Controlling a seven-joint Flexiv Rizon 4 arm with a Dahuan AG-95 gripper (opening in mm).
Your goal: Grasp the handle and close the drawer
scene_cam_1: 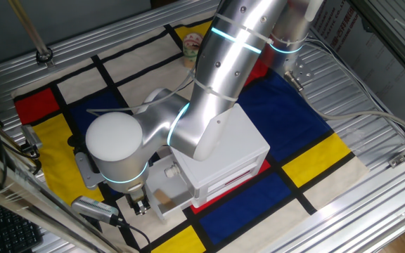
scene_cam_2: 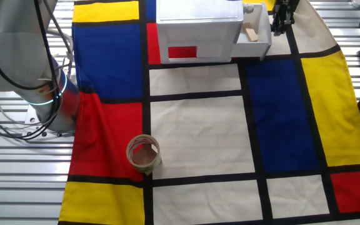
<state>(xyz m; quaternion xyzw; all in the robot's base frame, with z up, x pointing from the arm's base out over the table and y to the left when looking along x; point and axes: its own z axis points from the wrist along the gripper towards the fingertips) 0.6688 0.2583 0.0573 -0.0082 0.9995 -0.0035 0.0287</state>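
The white mini cabinet [scene_cam_1: 227, 151] stands on the checked cloth, and it also shows in the other fixed view [scene_cam_2: 199, 28]. Its white drawer [scene_cam_1: 166, 195] is pulled out, with a small wooden block [scene_cam_2: 250, 32] lying inside the drawer [scene_cam_2: 258, 44]. My gripper [scene_cam_1: 140, 206] hangs just outside the drawer's front panel, its dark fingers [scene_cam_2: 275, 26] pointing down with a small gap between them. It holds nothing that I can see. The handle is hidden behind the fingers in both views.
A roll of tape [scene_cam_2: 144, 155] stands on the cloth, far from the cabinet, and shows behind the arm [scene_cam_1: 192, 46]. A grey camera is mounted on the frame by the cloth's edge. The arm's base [scene_cam_2: 45, 106] stands beside the cloth. Metal rails surround the cloth.
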